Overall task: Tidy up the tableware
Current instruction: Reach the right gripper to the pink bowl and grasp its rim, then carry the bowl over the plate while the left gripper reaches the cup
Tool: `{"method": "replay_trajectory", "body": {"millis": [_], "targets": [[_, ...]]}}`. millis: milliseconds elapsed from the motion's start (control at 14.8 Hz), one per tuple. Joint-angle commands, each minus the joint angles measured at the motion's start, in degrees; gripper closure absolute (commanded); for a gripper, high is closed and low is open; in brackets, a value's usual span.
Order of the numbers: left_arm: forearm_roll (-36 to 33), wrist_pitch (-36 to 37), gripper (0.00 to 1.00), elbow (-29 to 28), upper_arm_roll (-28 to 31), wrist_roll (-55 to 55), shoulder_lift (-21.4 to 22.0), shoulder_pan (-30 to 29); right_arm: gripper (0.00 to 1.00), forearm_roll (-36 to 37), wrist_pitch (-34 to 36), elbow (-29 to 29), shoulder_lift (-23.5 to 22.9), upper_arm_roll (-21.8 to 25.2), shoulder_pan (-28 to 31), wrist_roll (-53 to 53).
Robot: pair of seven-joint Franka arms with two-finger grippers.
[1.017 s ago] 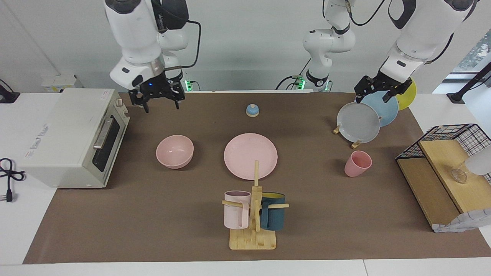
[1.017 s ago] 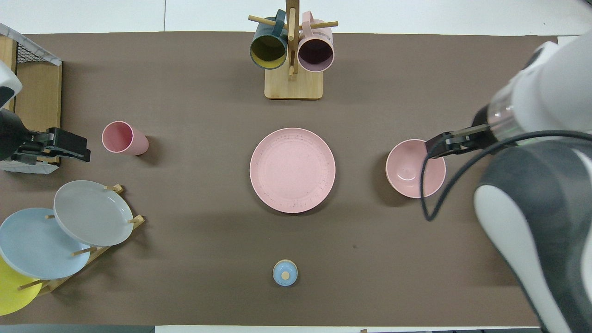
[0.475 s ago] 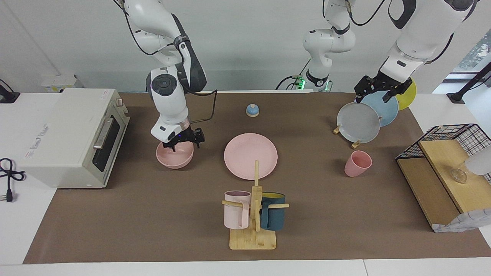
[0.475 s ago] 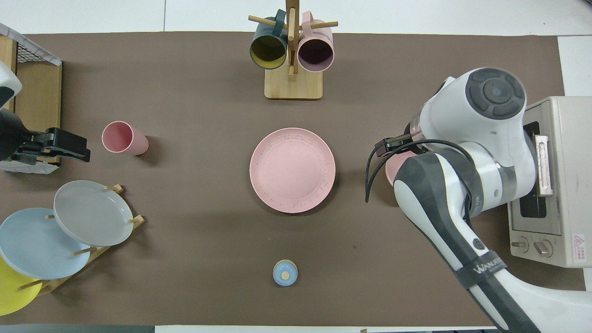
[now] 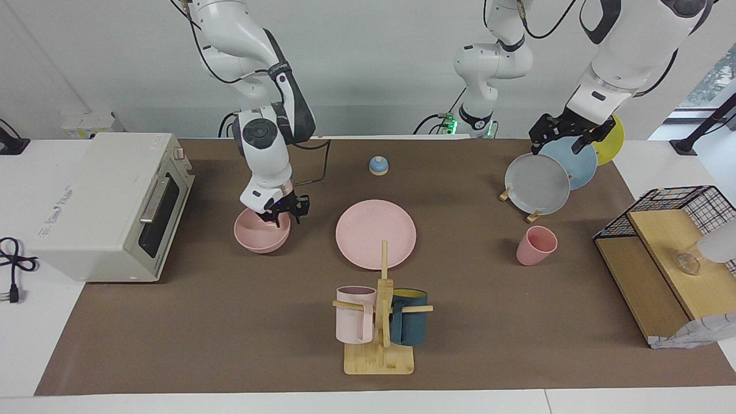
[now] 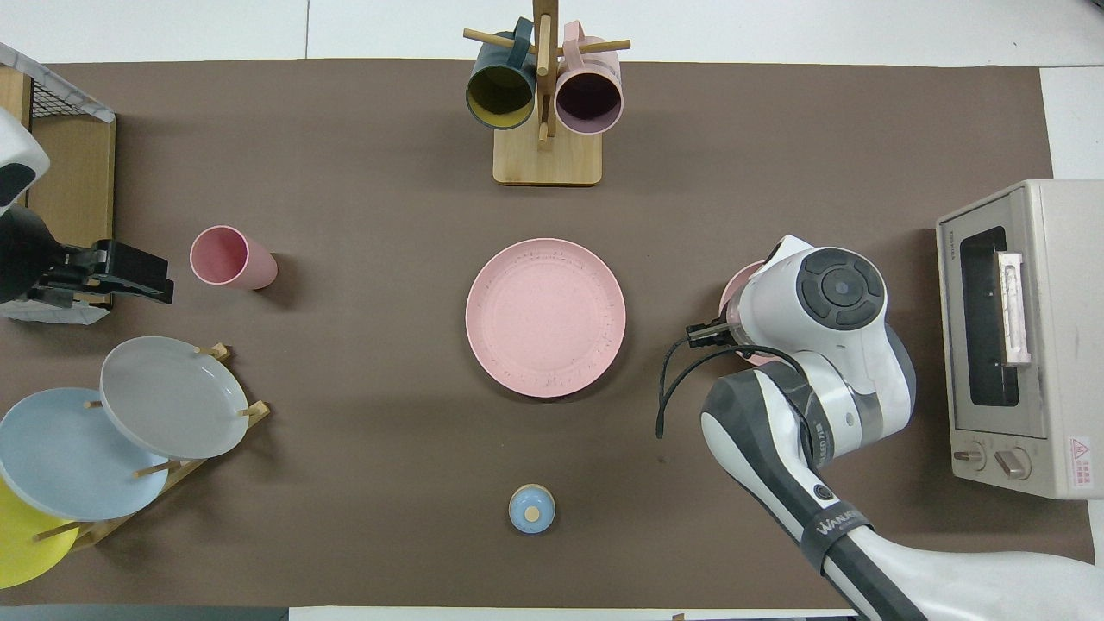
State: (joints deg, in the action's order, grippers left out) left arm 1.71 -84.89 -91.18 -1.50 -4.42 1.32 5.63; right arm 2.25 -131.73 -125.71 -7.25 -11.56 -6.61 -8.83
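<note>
The pink bowl (image 5: 259, 234) sits between the toaster oven and the pink plate (image 5: 375, 233), which lies at the table's middle. My right gripper (image 5: 283, 216) is down at the bowl's rim, on its plate side. In the overhead view its own arm hides it, and only a sliver of the bowl (image 6: 731, 293) shows. The pink cup (image 5: 536, 245) stands upright toward the left arm's end, farther from the robots than the plate rack. My left gripper (image 5: 556, 146) hangs open and empty over the racked plates.
A toaster oven (image 5: 103, 201) stands at the right arm's end. A wooden stand with two handled mugs (image 5: 379, 322) is farther out than the plate. A rack of grey, blue and yellow plates (image 5: 537, 184), a small blue bell (image 5: 378, 165) and a wire-and-wood shelf (image 5: 661, 253) are also there.
My right arm came from high above the pink bowl down to it, then shifted a little toward the plate side of its rim. The left arm has barely moved.
</note>
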Motion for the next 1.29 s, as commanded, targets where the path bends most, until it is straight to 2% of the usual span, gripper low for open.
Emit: {"method": "replay_trajectory", "body": {"millis": [0, 203, 339, 542, 678, 746, 814, 949, 1017, 1220], "targets": [[-1.0, 0.3, 0.00, -0.9, 0.2, -0.5, 1.0, 0.7, 1.00, 0.8, 3.3, 2.6, 0.2, -0.7, 0.4, -0.5], [-1.0, 0.3, 0.00, -0.8, 0.3, -0.6, 0.9, 0.7, 1.00, 4.3, 17.7, 17.5, -3.9, -4.3, 0.0, -1.0], [-1.0, 0.3, 0.00, -0.8, 0.3, -0.4, 0.9, 0.7, 1.00, 5.7, 24.2, 26.5, -7.2, -8.3, -0.3, -5.1], [-1.0, -1.9, 0.00, -1.3, 0.3, -0.8, 0.9, 0.3, 1.00, 9.3, 31.7, 39.2, -15.2, -10.2, -7.6, -17.7], [-0.7, -6.2, 0.00, -3.9, 0.3, -0.9, 0.6, -0.1, 1.00, 11.0, 35.5, 50.7, -23.1, -12.1, -13.2, -27.3], [-0.7, -9.4, 0.00, -5.7, 0.3, -0.9, -0.5, -0.2, 1.00, 11.9, 35.8, 53.9, -25.4, -12.1, -15.3, -30.0], [-0.7, -13.5, 0.00, -7.6, 0.3, -0.9, -2.1, -0.2, 1.00, 13.0, 35.2, 56.0, -27.4, -12.1, -17.6, -31.4], [-0.5, -18.7, 0.00, -7.6, 0.3, -0.9, -7.3, -0.4, 1.00, 14.3, 31.7, 56.5, -29.9, -11.9, -19.4, -35.3], [-0.6, -20.9, 0.00, -7.0, 0.3, -0.8, -9.7, -0.4, 1.00, 15.1, 30.1, 56.2, -30.4, -12.0, -19.5, -36.3], [-0.6, -25.8, 0.00, -7.0, 0.3, -0.2, -13.4, -0.4, 1.00, 15.2, 27.1, 55.6, -30.8, -12.0, -19.8, -37.1]]}}
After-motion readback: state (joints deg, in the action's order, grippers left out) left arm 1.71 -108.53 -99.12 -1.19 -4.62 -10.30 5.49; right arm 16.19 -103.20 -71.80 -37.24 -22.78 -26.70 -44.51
